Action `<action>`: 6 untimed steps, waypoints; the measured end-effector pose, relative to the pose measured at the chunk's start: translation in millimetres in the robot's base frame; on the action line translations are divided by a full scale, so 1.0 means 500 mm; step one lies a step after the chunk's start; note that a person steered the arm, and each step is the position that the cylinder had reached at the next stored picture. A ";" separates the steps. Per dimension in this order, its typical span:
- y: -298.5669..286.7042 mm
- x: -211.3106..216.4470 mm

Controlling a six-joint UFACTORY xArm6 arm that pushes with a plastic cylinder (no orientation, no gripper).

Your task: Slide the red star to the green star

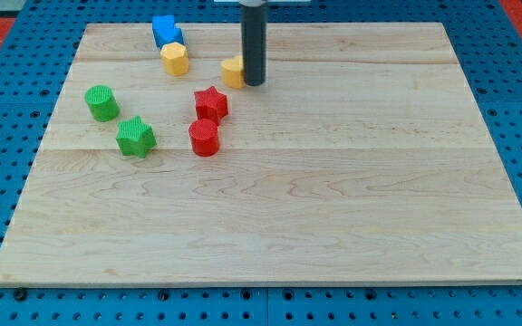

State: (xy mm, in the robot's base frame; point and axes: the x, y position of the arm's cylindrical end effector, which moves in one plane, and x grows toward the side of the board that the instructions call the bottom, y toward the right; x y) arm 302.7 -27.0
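Behind and right of the red star (pixel 211 103), my tip (pixel 254 83) (no readable writing)

My tip (pixel 255 83) — upright rod, top-centre.

My tip (pixel 255 83) beside yellow block (pixel 233 71), behind and right of red star (pixel 211 103).

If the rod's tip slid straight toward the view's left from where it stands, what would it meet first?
My tip would first meet the yellow block right beside it, apparently touching already; the rod hides part of it, so contact is uncertain.
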 end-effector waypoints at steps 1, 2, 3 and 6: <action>-0.070 -0.063; -0.030 -0.015; -0.013 0.124; -0.225 0.080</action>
